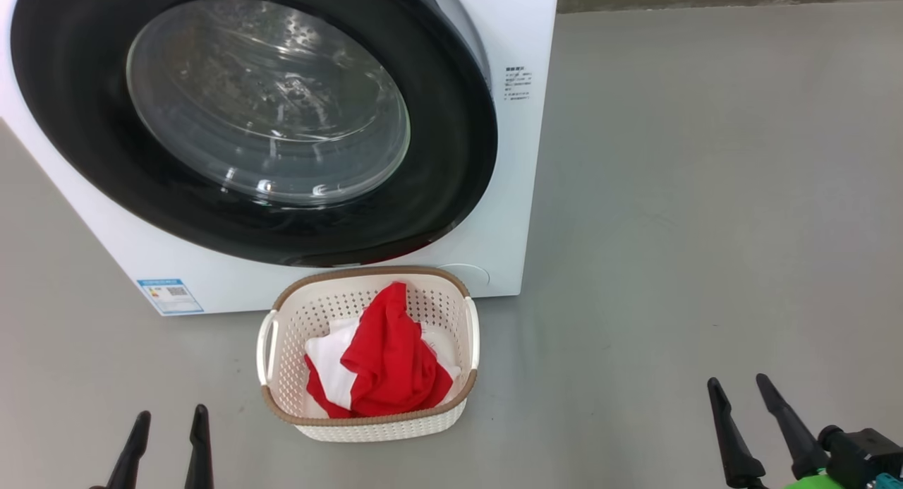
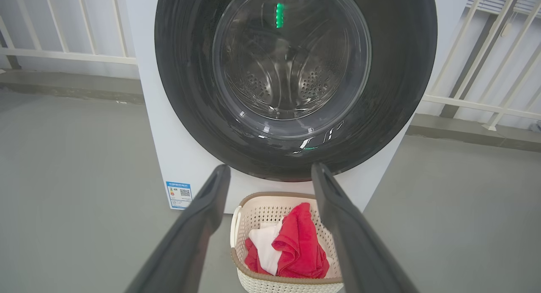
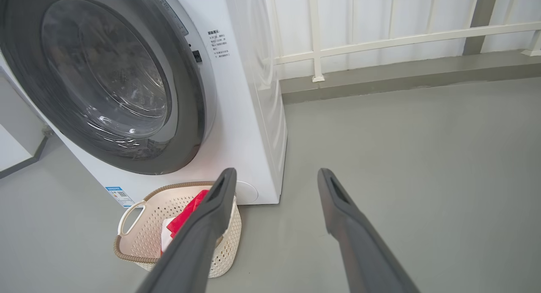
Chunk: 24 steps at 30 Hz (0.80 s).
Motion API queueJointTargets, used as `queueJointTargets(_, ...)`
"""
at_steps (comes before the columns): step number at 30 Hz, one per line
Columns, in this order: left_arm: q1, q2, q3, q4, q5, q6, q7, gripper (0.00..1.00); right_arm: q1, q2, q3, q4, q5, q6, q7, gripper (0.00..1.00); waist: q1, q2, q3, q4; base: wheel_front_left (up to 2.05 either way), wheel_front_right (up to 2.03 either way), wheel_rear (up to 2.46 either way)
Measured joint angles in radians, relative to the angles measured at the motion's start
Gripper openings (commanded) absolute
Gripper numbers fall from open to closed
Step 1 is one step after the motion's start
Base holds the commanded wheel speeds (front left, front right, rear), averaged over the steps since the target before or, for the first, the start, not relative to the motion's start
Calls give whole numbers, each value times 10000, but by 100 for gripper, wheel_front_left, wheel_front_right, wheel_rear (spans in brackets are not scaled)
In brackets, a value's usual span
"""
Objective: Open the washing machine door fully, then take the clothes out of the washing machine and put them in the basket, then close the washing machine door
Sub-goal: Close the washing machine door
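Grey floor (image 1: pixel 705 192); both pairs of jaws apart, empty, clear of basket (image 1: pixel 381 431)

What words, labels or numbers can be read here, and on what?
Blue sticker on the washing machine, low on its front: print and a square code, too small to read.
Black printed lines beside the washing machine door: too small to read.
Nothing is legible.

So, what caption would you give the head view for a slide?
Red-and-white clothes in the basket, set before the washing machine door.
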Motion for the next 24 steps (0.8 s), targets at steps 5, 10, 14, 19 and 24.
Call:
queueJointTargets(5,-22,-102,-71,-54,4,0,0,100,-141,92,253,-19,280,0,0,0,0,0,57,143,0,0,0)
queueJointTargets(10,-96,-251,-272,-104,13,0,0,100,-1040,128,644,36,293,0,0,0,0,0,199,372,0,0,0)
queueJointTargets(14,-335,-368,-422,-136,13,0,0,100,-2055,127,997,115,343,0,2,0,0,0,411,573,0,0,0)
queueJointTargets(19,-685,-410,-591,-209,-12,0,0,100,-3546,104,1465,311,380,0,2,0,0,0,739,873,0,0,0)
queueJointTargets(24,-1121,-435,-784,-249,-46,0,0,100,-4879,36,1701,499,380,0,0,0,0,0,1117,1236,0,0,0)
